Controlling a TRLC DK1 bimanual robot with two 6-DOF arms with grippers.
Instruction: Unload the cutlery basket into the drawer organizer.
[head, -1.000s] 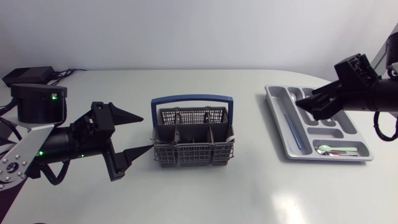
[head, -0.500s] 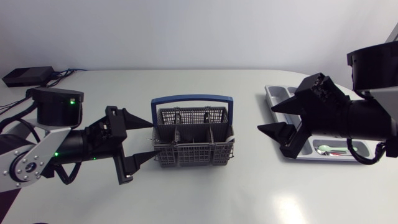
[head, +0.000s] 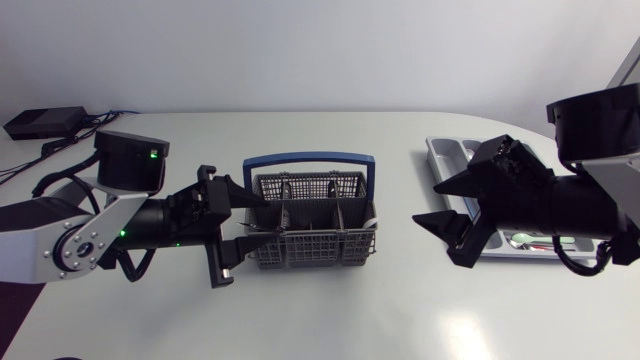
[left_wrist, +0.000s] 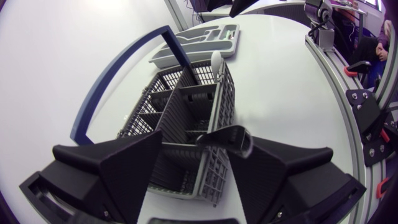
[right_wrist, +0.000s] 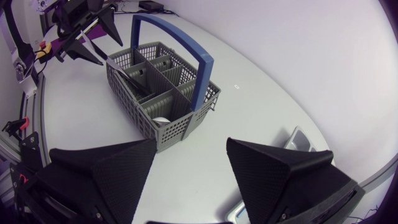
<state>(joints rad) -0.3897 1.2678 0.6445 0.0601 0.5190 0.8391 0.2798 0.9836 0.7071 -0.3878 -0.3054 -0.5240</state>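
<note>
Left arm (head: 70, 235): in from left edge, low over table, forearm near level, pointing at table middle. Green LEDs lit on elbow housing and forearm. Left gripper (head: 250, 222): jaws spread wide, one finger on far side, one on near side.
Right arm (head: 600, 125): in from right edge, black wrist link near level, pointing left. Right gripper (head: 428, 203): jaws spread wide, same far/near split. Grippers face each other, well apart.

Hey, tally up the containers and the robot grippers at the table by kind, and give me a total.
basket: 1
organizer tray: 1
grippers: 2, the left gripper and the right gripper
Total: 4
</note>
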